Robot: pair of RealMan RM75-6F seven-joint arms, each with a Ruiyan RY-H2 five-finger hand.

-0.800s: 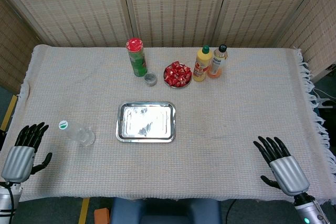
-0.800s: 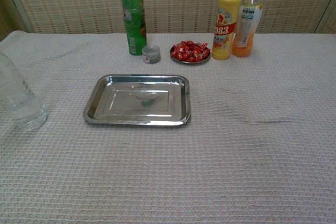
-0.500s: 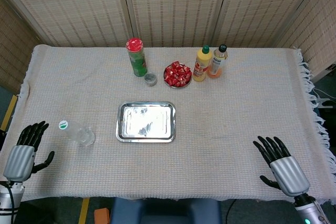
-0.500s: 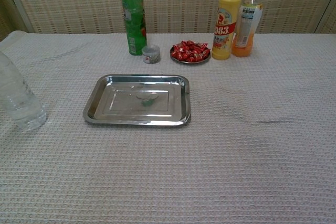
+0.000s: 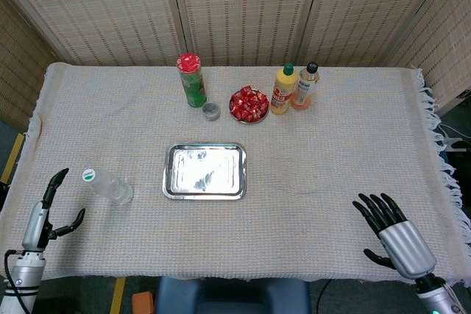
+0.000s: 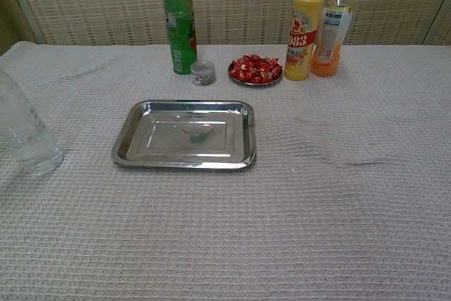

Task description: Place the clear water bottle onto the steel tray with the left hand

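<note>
The clear water bottle [image 5: 108, 186] with a green-marked white cap stands upright on the cloth at the left; the chest view shows it as the clear water bottle [image 6: 24, 132] at the left edge. The steel tray [image 5: 204, 171] lies bare in the middle, to the bottle's right, seen too as the steel tray [image 6: 184, 134]. My left hand [image 5: 45, 209] hovers edge-on at the table's front left corner, fingers apart, holding nothing, left of and nearer than the bottle. My right hand [image 5: 394, 233] is open at the front right. Neither hand shows in the chest view.
Along the back stand a green can with a red lid [image 5: 191, 80], a small grey cup [image 5: 211, 111], a dish of red sweets [image 5: 249, 104], a yellow squeeze bottle [image 5: 282, 90] and an orange drink bottle [image 5: 305, 86]. The tablecloth's fringe [image 5: 445, 152] hangs at the right edge.
My left hand has turned from back-up to edge-on and shifted slightly right toward the bottle. The right hand shifted a little. Bottle and tray have not moved.
</note>
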